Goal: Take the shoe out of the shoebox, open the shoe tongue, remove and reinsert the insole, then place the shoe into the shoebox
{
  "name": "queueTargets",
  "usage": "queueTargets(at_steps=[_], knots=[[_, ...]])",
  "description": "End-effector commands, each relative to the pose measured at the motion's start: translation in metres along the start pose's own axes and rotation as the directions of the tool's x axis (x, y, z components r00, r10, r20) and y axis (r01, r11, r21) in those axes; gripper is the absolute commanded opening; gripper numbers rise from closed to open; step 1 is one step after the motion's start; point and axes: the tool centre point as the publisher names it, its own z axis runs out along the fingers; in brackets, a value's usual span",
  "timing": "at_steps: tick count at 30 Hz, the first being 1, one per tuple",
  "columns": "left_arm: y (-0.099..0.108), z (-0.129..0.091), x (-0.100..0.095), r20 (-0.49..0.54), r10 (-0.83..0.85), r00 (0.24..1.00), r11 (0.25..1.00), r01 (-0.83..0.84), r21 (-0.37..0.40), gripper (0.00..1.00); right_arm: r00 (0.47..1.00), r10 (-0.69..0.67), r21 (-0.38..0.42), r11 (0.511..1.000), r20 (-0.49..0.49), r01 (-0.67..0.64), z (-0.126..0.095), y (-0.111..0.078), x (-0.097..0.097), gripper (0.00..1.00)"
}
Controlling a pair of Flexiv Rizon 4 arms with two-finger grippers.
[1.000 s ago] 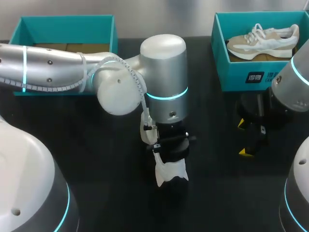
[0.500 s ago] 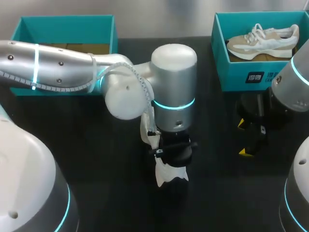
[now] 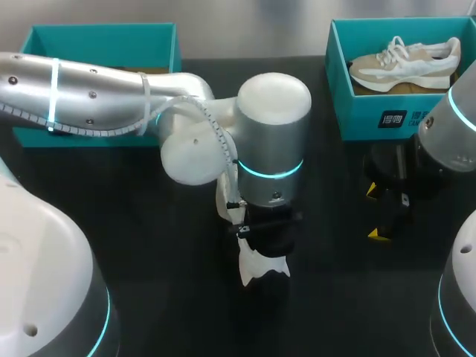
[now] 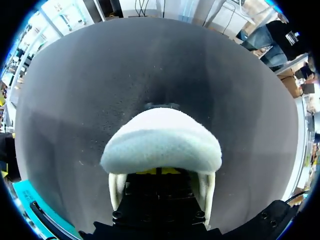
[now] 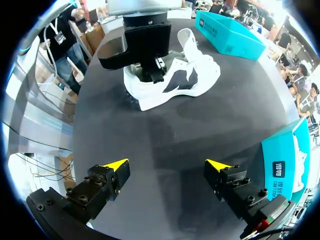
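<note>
A white shoe (image 3: 260, 269) with black patches lies on the black table near its middle. My left gripper (image 3: 266, 242) stands over it, coming straight down. In the left wrist view the yellow tips (image 4: 157, 171) are shut inside the shoe, behind a padded white edge, which arches just ahead of them. The right wrist view shows that same shoe (image 5: 185, 80) with the left gripper (image 5: 145, 47) set into it. My right gripper (image 5: 166, 166) hangs open and empty to the right, in front of the teal shoebox (image 3: 372, 115). A second, beige and white shoe (image 3: 405, 63) lies in that box.
Another teal box (image 3: 104, 33) stands at the back left, partly behind my left arm. The left arm spans the table from the left edge to the middle. Bare black tabletop (image 5: 165, 130) separates the right gripper from the shoe.
The left arm's wrist has swung a little to the right and toward the front. The shoe and the right gripper have hardly moved.
</note>
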Motion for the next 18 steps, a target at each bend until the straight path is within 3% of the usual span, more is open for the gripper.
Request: queueTargets(at_steps=[1,7,18], knots=[[0.005,-0.026,0.012,0.08,0.025,0.996,0.997,-0.031,0.077,0.0,1.0,0.001,0.002,1.0,0.003,-0.001,0.001,0.0,0.001,1.0],[0.004,-0.045,0.006,0.101,0.043,0.994,0.998,-0.048,0.051,0.0,1.0,0.001,0.002,1.0,0.003,-0.001,0.001,0.0,0.001,1.0],[0.012,-0.02,0.0,0.029,0.015,0.999,0.999,-0.014,-0.033,0.0,1.0,0.001,0.002,1.0,0.003,-0.001,0.001,0.0,0.001,1.0]])
